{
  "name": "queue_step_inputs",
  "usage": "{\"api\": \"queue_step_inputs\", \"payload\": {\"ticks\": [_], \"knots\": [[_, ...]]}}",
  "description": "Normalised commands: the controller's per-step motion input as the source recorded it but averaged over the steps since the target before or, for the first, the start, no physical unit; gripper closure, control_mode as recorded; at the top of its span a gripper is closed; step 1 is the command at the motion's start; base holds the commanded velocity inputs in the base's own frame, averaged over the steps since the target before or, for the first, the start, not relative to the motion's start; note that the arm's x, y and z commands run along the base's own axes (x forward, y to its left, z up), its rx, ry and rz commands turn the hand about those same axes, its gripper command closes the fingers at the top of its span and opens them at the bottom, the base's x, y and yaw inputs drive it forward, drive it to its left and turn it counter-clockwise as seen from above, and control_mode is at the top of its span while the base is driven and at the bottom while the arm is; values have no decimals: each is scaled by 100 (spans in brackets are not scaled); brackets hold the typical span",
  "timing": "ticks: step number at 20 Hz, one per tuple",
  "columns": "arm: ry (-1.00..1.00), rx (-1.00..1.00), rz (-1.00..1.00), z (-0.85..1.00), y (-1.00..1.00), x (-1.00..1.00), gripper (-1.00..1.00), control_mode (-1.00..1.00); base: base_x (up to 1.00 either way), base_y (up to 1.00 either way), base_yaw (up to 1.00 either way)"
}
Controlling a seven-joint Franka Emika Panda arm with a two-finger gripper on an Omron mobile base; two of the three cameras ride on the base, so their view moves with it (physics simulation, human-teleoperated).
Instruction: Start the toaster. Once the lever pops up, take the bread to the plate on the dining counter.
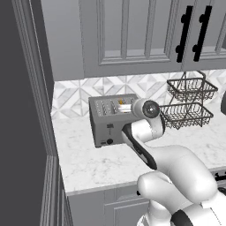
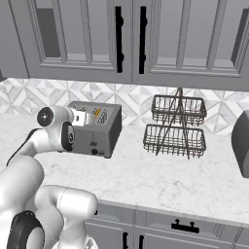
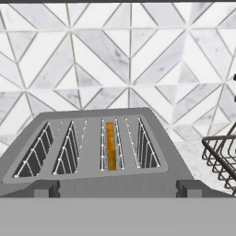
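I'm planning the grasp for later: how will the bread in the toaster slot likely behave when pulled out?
The bread shows just a thin orange crust edge in the toaster, so it is probably light and thin. It stands upright between slot wires and may snag if pulled at a tilt. Being thin, it could crush under a hard pinch.

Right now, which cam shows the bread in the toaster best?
Hand view: it looks down into the toaster slots, with the bread as an orange strip in the third slot. In both base views the arm partly covers the top, leaving an orange speck.
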Motion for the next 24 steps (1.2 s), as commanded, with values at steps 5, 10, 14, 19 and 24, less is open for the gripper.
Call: {"api": "queue_step_inputs", "payload": {"ticks": [5,10,14,19,24], "knots": [[0,0,0,0,0,0,-100,-100,0,0,0],[0,0,0,0,0,0,-100,-100,0,0,0],[0,0,0,0,0,0,-100,-100,0,0,0],[0,0,0,0,0,0,-100,-100,0,0,0],[0,0,0,0,0,0,-100,-100,0,0,0]]}}
